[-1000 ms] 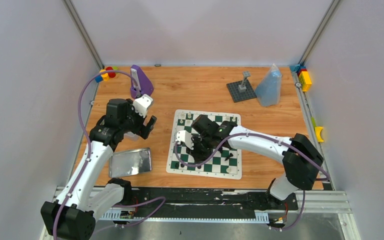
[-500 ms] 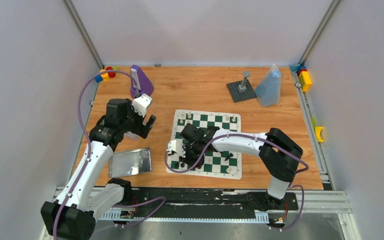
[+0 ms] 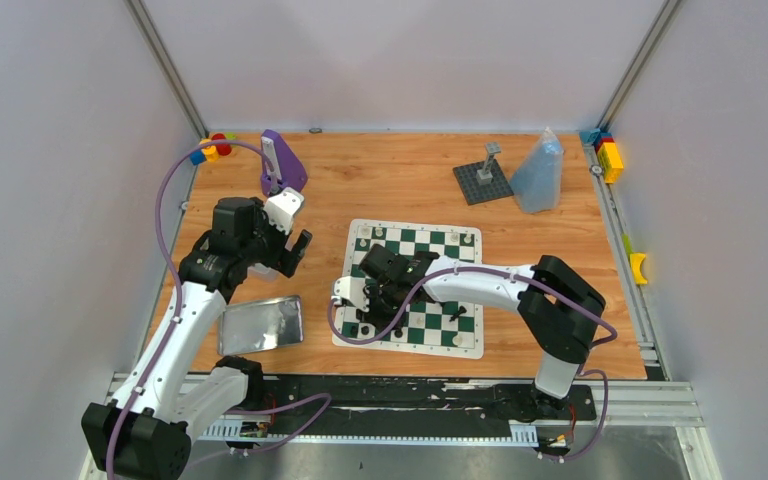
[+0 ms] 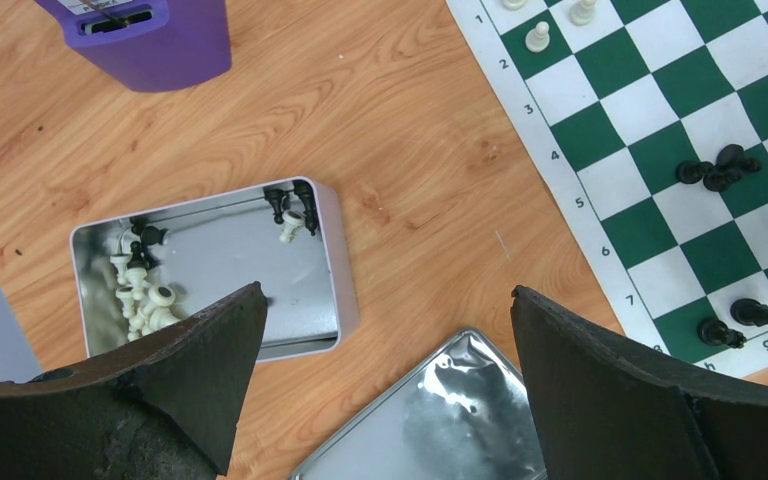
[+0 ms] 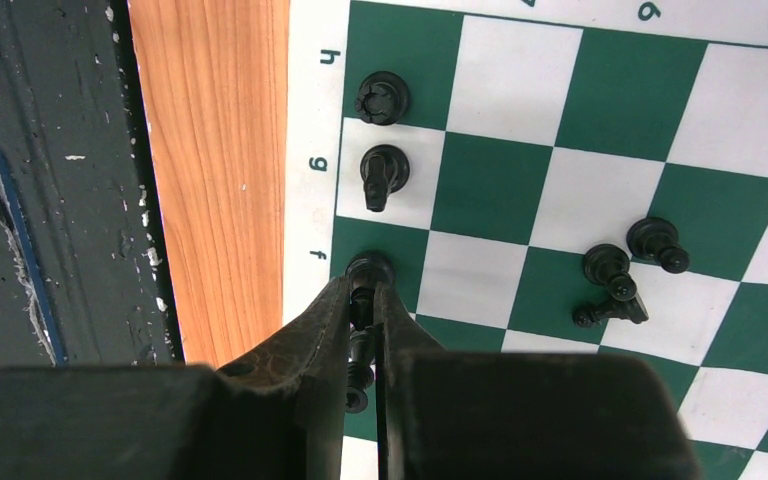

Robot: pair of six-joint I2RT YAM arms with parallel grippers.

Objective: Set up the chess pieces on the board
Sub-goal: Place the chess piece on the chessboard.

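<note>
The right gripper (image 5: 363,300) is pinched tight on a small black plastic chess piece (image 5: 370,268) at the f square on the lettered edge of the flat green-and-white checkered board (image 5: 600,100). Two more black pieces crowd close on the g (image 5: 383,175) and h (image 5: 381,98) squares, and a huddle of three black pieces (image 5: 615,275) lies a few squares off. The left gripper (image 4: 388,300) hangs spread wide over the wooden table (image 4: 410,150), above an open rectangular metal tin (image 4: 230,260) holding black and white pieces (image 4: 145,295), a shiny metal lid (image 4: 440,420) beside it and a purple plastic block (image 4: 150,40) beyond.
</note>
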